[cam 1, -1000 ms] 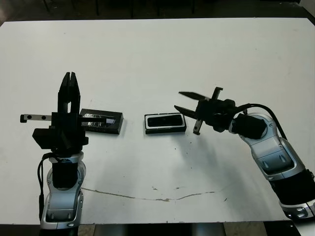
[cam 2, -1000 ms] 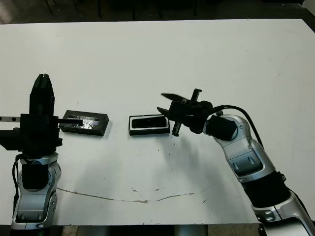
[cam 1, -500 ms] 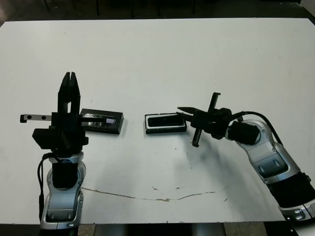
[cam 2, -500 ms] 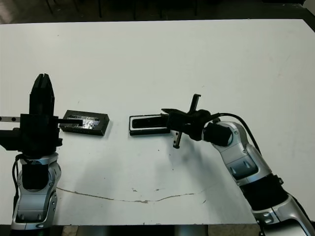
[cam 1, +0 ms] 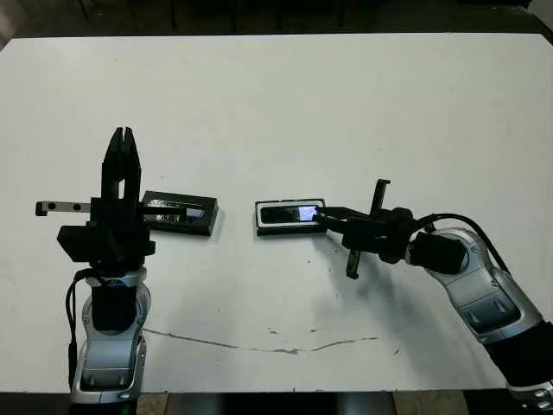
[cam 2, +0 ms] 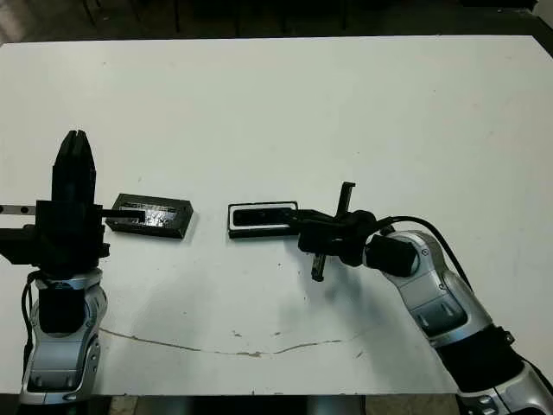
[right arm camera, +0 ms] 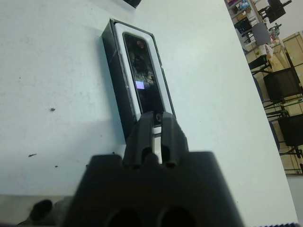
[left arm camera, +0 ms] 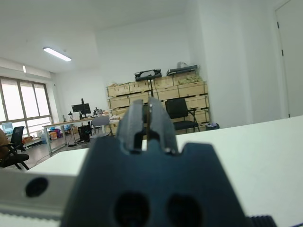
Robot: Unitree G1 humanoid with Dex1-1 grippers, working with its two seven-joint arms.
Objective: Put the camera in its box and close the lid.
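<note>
The camera (right arm camera: pixel 144 80) lies in the box (cam 1: pixel 290 217) mid-table. The right claw (cam 1: pixel 327 213), pressed together, touches the box's right end. The left claw (cam 1: pixel 124 138), also pressed together, points up beside the lid (cam 1: pixel 177 213), which needs fetching next.

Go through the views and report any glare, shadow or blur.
Left eye view: a bright glint on the camera lying in the box; soft shadow under the right arm. Right eye view: that glint is absent. Left wrist view: the left end effector is blurred, the room behind sharp. Right wrist view: the right end effector is soft, the box sharper.
</note>
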